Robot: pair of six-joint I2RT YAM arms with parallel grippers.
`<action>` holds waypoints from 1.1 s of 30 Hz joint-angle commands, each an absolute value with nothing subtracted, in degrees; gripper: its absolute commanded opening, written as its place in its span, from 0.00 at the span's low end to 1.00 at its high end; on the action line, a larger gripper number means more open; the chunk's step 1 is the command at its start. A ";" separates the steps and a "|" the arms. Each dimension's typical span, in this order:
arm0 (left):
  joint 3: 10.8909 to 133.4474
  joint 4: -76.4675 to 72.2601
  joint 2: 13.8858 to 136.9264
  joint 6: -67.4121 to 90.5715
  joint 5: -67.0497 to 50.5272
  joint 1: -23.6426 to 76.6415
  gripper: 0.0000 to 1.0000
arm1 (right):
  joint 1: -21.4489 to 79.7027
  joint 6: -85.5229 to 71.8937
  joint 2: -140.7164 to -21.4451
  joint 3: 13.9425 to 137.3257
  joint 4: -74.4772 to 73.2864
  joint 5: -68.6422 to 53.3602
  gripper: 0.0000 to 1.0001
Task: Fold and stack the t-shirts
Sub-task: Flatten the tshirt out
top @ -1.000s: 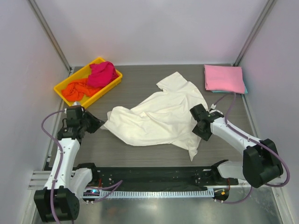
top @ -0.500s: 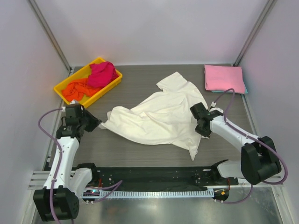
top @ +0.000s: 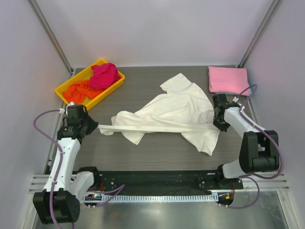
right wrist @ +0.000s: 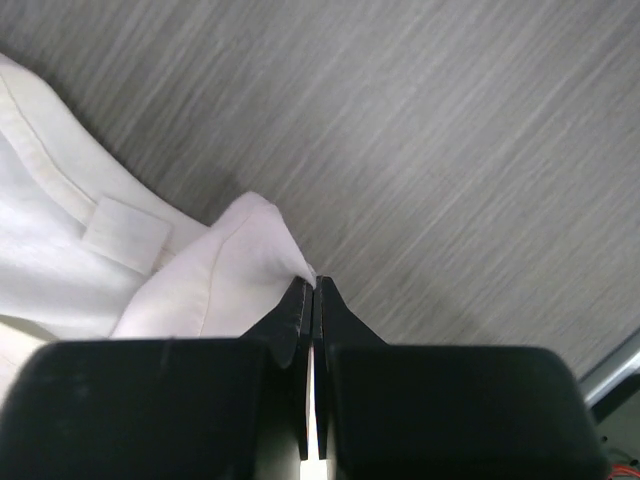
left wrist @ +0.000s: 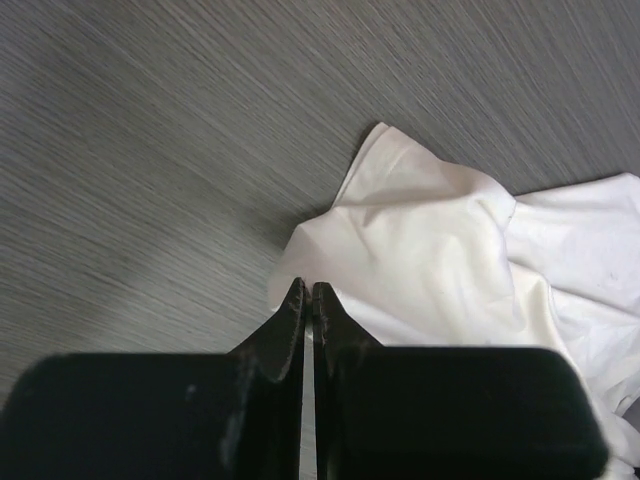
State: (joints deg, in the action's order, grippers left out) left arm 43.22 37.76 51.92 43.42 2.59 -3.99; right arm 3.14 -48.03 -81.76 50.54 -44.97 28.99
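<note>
The left gripper (top: 95, 127) is clamped shut on an edge of the cream-white t-shirt (top: 177, 106); in the left wrist view its two dark fingers (left wrist: 289, 325) press together with only a thin sliver of white cloth between them, and the rest of that corner spreads ahead of the tips and off to their right over the grey wood-grain table (top: 157, 155). The right gripper (top: 216, 125) is likewise closed on the same shirt: its fingers (right wrist: 291, 312) meet around a pale strip, a rounded fold of fabric bunches just at and left of the tips, and a small sewn label (right wrist: 125, 233) lies further left beside a hemmed edge. Seen from above, a narrow, taut band of the shirt runs straight between the two sets of jaws, with loose cloth sagging onto the table on the near side of it and the larger part, one sleeve included, lying flat on the far side. Beyond the right jaws, near the far right corner, sits a folded pink t-shirt (top: 228, 79). Beyond the left jaws stands a yellow tray (top: 61, 88) holding a crumpled magenta t-shirt (top: 105, 75) and an orange t-shirt (top: 78, 91).
</note>
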 commanded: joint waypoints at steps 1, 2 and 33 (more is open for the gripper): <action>47.10 36.91 52.82 41.84 10.54 -4.57 0.00 | 0.79 -43.60 -84.81 54.75 -42.54 32.62 0.01; 47.54 37.09 53.26 41.40 10.98 -4.66 0.00 | 0.70 -43.16 -85.86 55.80 -42.37 32.26 0.01; 42.10 26.98 53.79 42.28 -11.51 -4.66 0.00 | 12.47 -54.74 -67.59 51.86 -52.56 7.56 0.40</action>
